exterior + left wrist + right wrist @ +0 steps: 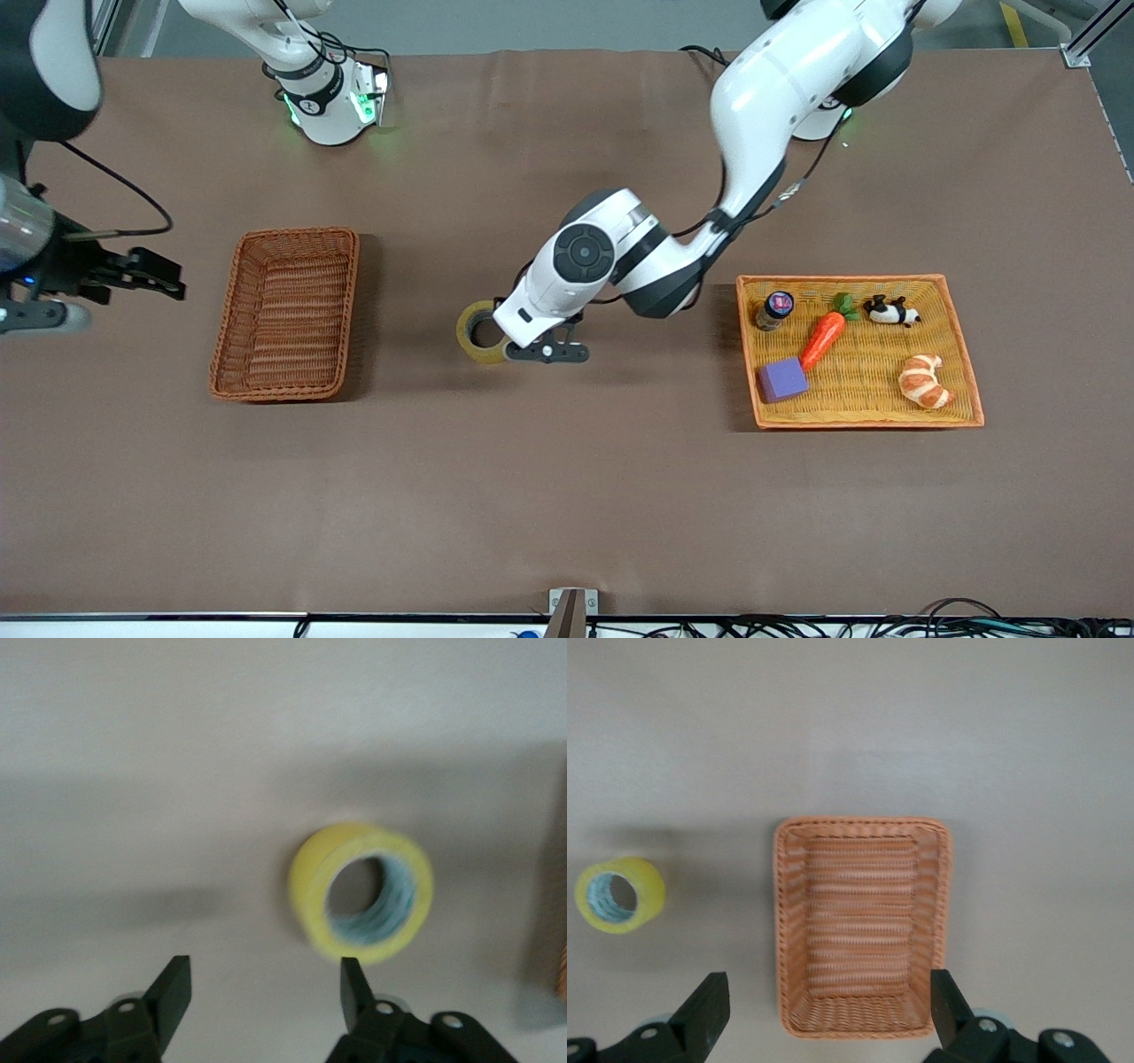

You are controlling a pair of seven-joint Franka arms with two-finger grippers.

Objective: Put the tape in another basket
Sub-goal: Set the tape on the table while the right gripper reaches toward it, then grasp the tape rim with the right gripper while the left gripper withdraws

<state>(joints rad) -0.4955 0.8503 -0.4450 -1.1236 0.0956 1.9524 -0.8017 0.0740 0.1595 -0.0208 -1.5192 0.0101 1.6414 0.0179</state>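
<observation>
The tape [478, 332], a yellowish ring, rests on the brown table between the basket and the tray, its hole showing. It also shows in the left wrist view [361, 893] and the right wrist view [620, 895]. My left gripper [534, 353] is open and empty just beside the tape, toward the tray; the tape sits ahead of one finger [353, 992], not between the two. The reddish-brown wicker basket [232, 292] is empty. My right gripper [164, 276] is open and empty, held high beside the basket at the right arm's end; the basket [780, 930] shows under it.
A yellow-orange woven tray [868, 280] at the left arm's end holds a small jar [774, 310], a carrot [824, 337], a purple block [782, 379], a croissant [923, 381] and a black-and-white toy [890, 311].
</observation>
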